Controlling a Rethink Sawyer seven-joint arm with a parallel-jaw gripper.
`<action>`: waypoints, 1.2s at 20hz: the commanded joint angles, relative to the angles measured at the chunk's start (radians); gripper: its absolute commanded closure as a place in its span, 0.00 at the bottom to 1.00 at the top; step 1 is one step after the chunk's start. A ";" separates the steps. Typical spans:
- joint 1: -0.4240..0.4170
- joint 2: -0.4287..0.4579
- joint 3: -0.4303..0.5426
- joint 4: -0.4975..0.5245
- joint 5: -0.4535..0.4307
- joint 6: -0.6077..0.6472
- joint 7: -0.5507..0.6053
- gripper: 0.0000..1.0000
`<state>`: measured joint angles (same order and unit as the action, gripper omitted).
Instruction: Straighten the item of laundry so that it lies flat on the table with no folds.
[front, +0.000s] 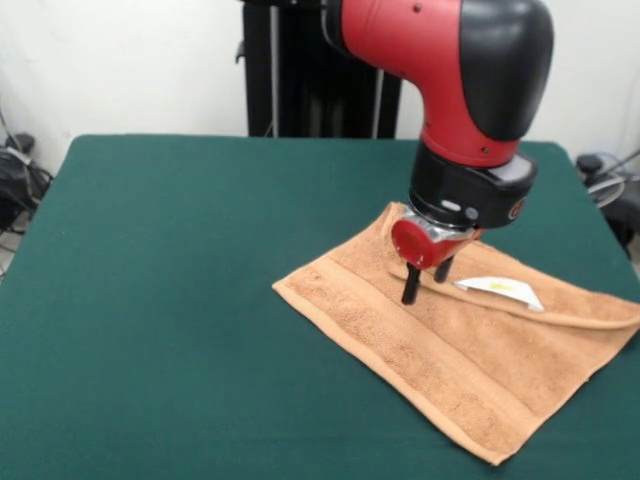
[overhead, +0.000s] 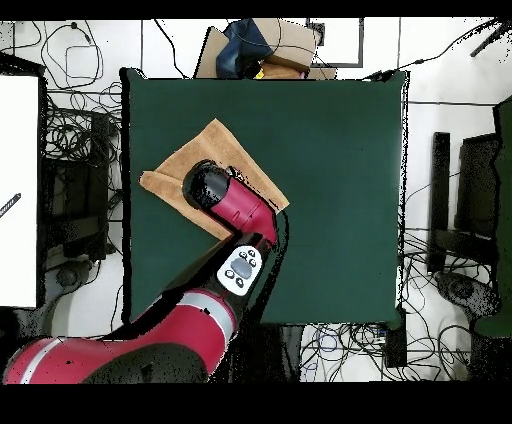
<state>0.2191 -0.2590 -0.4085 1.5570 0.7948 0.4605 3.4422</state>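
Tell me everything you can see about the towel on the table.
The towel is light orange-brown terry cloth with woven border bands. It lies on the green table, toward the right side in the front view, turned at an angle to the table edges. It is not fully flat: its far edge is folded over, and a small white label shows at that fold. The end effector stands with its dark fingertips down at the towel near the fold, slightly apart.
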 joint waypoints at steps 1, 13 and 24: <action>0.006 0.002 0.162 0.115 -0.026 -0.104 0.021 0.00; -0.045 -0.038 0.218 0.166 -0.044 -0.135 -0.022 0.00; -0.097 0.006 0.282 0.176 -0.106 -0.250 -0.039 0.00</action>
<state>0.1516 -0.3013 -0.2668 1.6626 0.7478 0.3129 3.4422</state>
